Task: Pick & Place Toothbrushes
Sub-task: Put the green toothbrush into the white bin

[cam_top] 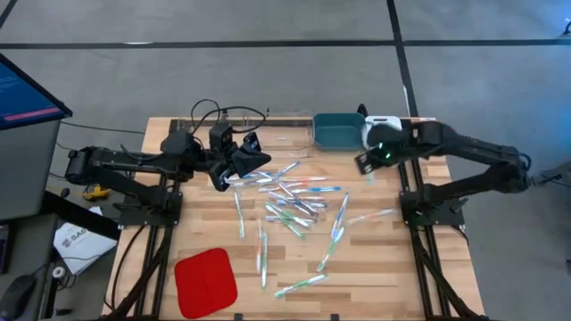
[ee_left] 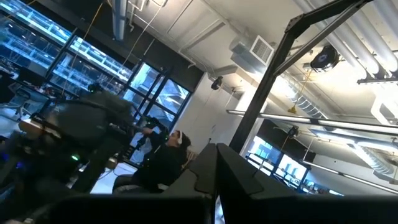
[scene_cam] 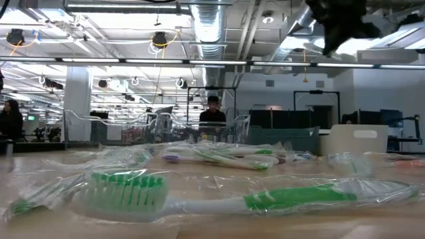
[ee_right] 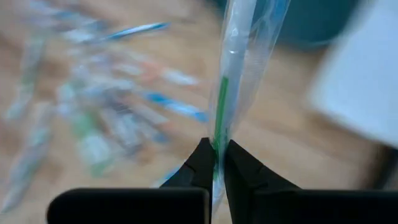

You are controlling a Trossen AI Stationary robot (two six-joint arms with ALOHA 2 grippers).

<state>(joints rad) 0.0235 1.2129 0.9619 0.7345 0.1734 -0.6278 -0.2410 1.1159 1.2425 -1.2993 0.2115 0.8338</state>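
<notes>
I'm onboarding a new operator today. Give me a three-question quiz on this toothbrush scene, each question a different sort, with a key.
1. True or false: the right gripper is shut on a wrapped green toothbrush.
2. Multiple choice: the red pad lies at which part of the table in the high view? A) beside the teal bin B) near the front-left corner C) under the right arm
3. Fill in: next to the teal bin on its left stands a ____ bin.

Key: 1 true; 2 B; 3 clear
</notes>
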